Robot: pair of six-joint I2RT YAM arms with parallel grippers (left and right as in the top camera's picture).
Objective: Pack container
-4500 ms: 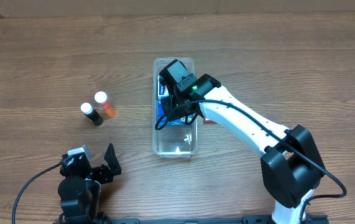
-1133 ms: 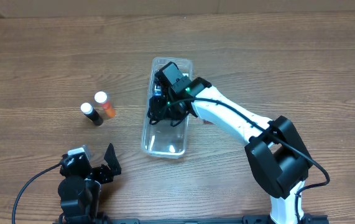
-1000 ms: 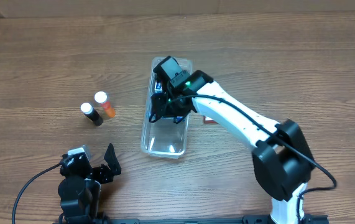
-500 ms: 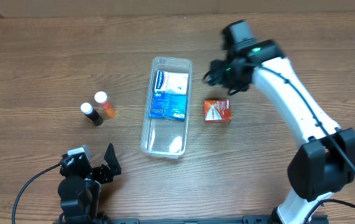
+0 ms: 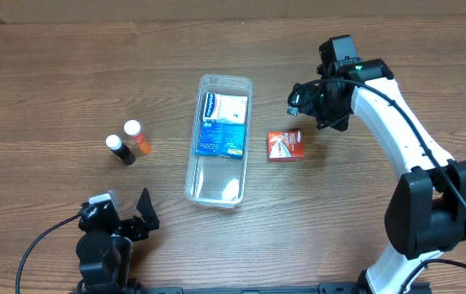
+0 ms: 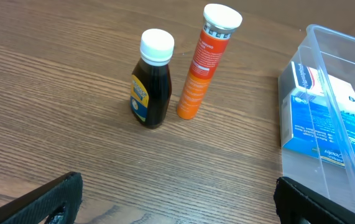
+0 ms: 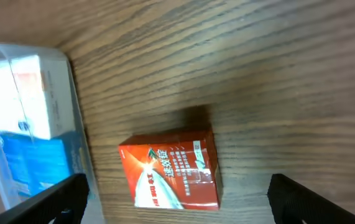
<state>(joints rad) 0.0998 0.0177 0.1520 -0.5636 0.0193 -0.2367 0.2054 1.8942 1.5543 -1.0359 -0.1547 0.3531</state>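
Observation:
The container point(image 5: 216, 186), a long clear bin, lies lengthwise mid-table with a white box point(image 5: 221, 125) and a blue box flat in its far half. A red box point(image 5: 285, 145) rests on the table just right of it. My right gripper point(image 5: 314, 108) hovers open above and behind the red box, holding nothing. Its wrist view looks down on the red box point(image 7: 171, 168) between the wide jaws, with the container wall point(image 7: 78, 146) at left. My left gripper point(image 5: 122, 214) stands open near the front left edge, empty, facing the container point(image 6: 351, 180).
A dark bottle with a white cap point(image 6: 151, 87) and an orange tube point(image 6: 205, 62) stand upright side by side left of the container. In the overhead view the bottle point(image 5: 120, 150) and tube point(image 5: 138, 138) are well ahead of my left gripper.
My right gripper has let go of a box inside the container, risen out, swung right and opened wide. The container's near end has shifted left. The left arm is still.

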